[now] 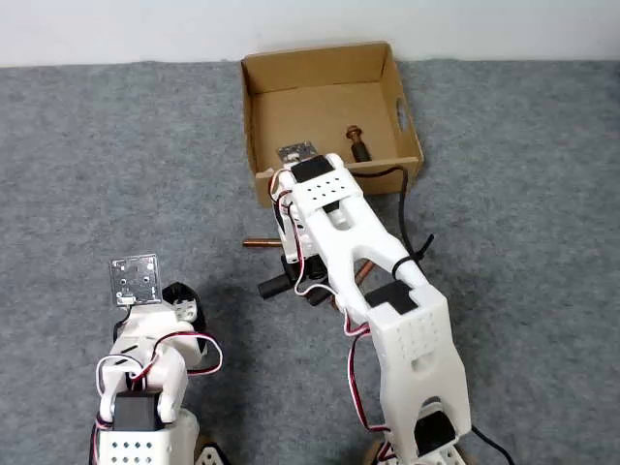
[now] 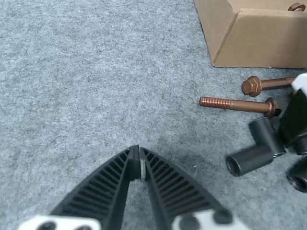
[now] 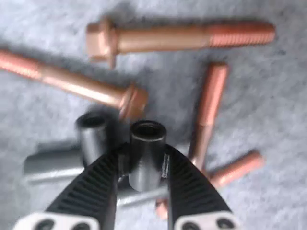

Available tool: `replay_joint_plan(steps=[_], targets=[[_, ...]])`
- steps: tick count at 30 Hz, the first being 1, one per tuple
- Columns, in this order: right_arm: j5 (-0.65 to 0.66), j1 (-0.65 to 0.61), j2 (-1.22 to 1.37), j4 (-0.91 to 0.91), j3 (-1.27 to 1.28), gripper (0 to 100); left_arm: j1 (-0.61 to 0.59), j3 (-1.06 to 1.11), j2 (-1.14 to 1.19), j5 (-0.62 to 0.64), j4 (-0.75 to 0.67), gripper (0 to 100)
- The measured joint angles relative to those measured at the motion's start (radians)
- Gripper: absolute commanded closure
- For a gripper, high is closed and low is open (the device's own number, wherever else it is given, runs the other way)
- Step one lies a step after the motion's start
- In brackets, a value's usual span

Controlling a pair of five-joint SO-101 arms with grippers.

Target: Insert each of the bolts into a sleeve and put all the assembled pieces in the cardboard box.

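the right hand [image 3: 142,157] pinches a dark sleeve [image 3: 146,143], open bore outward, likely ready to take a bolt. the cardboard box [image 1: 310,111] stands just beyond the pile. the left hand [image 2: 139,154] hovers pressed together over bare surface [image 2: 72,72], seemingly idle. loose copper bolts [image 3: 177,37] lie beside the sleeves. from above, what looks like one assembled piece [image 1: 356,143] lies in the box, while the arm [image 1: 358,262] hides the pinch.

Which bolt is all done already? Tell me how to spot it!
Look for the cardboard box at the far side of the grey table. Inside it, near the right wall, lies one bolt with its copper head poking out of a black sleeve. It is the only piece in the box; the other bolts lie bare outside.
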Motion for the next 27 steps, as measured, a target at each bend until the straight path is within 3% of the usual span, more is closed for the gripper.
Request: replay_joint_plan(steps=[9, 13, 20, 27], targets=[[-0.103, -0.003, -0.249, 0.209, 0.0, 99.1, 0.0, 0.0, 0.0, 0.0, 0.0, 99], [-0.126, -0.003, -0.39, 0.212, 0.044, 99.1, 0.0, 0.0, 0.0, 0.0, 0.0, 99], [-0.132, 0.025, -0.717, 0.201, 0.324, 99.1, 0.0, 0.0, 0.0, 0.0, 0.0, 99], [-0.132, 0.147, -1.085, 0.026, 0.72, 99.1, 0.0, 0.0, 0.0, 0.0, 0.0, 99]])
